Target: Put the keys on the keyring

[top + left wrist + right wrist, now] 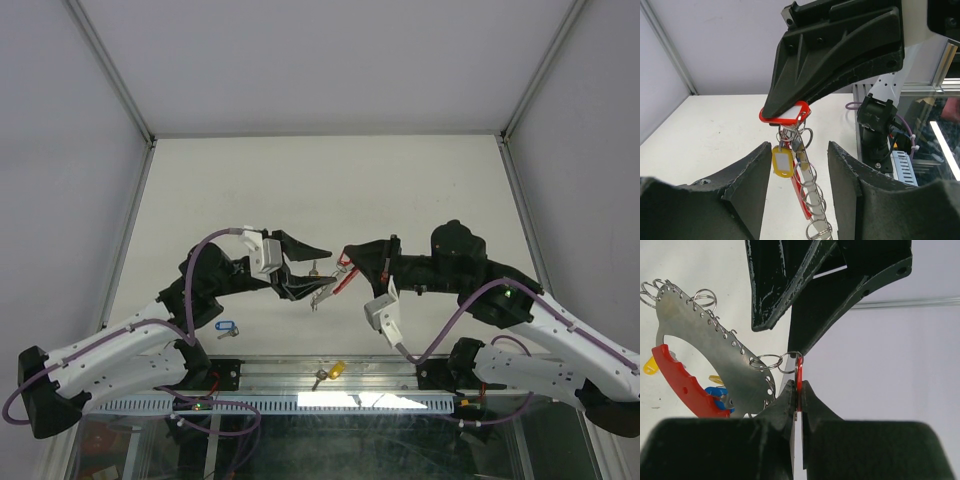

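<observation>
My right gripper (798, 390) is shut on the red tag (799, 371) of a key and holds it in the air over the middle of the table (300, 190). The keyring (705, 345), a metal strip with a red band (680, 382) and a row of rings, hangs from that key's ring. A yellow-tagged key (782, 161) hangs on it. My left gripper (800, 147) is open, with the keyring (812, 195) hanging between its jaws, apart from both. In the top view the two grippers (318, 272) (347, 258) meet tip to tip.
A loose blue-tagged key (226, 327) lies on the table near the left arm's base. A loose yellow-tagged key (333, 372) lies on the metal rail (400, 375) at the near edge. Walls close the table at the left, right and back.
</observation>
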Controlling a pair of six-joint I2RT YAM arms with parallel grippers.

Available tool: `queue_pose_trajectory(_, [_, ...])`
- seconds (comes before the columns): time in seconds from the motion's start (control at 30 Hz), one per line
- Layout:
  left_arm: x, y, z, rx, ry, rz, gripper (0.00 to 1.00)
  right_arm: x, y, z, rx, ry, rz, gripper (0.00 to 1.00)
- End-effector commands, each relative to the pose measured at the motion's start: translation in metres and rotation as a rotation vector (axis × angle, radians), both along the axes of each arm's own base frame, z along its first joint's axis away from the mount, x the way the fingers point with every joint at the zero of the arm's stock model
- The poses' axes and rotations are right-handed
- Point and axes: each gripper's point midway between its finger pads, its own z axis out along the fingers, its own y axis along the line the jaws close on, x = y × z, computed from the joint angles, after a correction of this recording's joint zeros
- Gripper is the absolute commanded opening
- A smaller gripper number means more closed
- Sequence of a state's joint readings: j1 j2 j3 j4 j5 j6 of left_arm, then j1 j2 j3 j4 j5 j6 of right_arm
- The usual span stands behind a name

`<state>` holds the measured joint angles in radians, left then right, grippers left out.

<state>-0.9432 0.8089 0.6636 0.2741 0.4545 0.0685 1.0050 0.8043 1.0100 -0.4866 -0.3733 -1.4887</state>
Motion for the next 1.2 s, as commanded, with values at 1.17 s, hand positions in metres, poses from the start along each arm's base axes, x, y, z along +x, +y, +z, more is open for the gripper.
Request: queue_pose_trajectory(1.17, [-0.019,-0.015,0.024,-0.025,-0.071,-0.15,0.24,-0.018,0.002,0.047,0.135,-0.053,0.086,0.0])
